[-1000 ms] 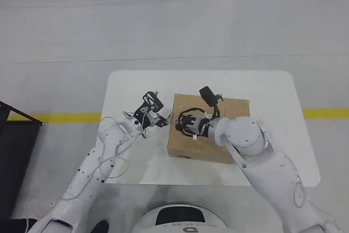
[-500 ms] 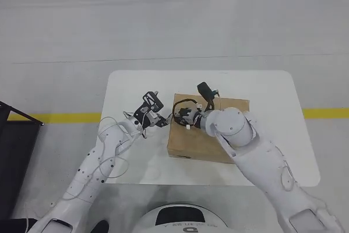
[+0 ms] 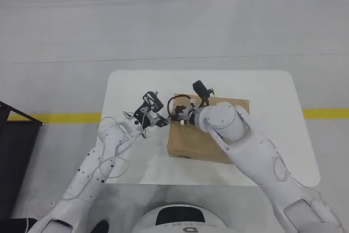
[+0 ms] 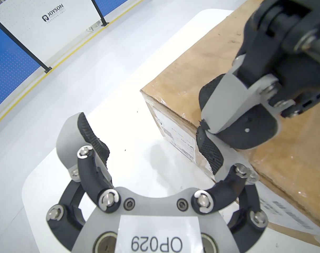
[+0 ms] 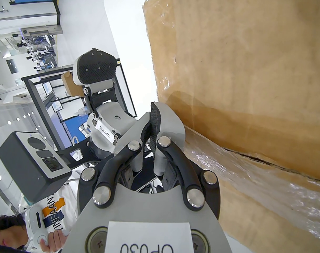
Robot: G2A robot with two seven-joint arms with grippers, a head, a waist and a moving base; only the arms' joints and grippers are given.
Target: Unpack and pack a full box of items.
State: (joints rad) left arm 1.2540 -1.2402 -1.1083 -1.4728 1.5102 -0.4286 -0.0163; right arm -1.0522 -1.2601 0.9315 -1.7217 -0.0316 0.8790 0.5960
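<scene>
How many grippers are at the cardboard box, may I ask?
2. The left gripper, open, sits beside the left edge of the cardboard box; the right gripper, shut, is over that edge.

A: What is the room like?
B: A pale grey floor (image 3: pixel 174 35) crossed by a yellow line (image 3: pixel 57 117). A white, round-cornered table (image 3: pixel 273 87) stands on it.
A: Any walls?
B: Blue perforated panels (image 4: pixel 7 64) on black stands.

Looks like a factory-style test hall, not a home: smooth pale floor (image 3: pixel 174 35) with a yellow tape line (image 3: pixel 57 117), blue perforated partition panels (image 4: pixel 9 67) on black stands, and a plain white table (image 3: pixel 124 87).
</scene>
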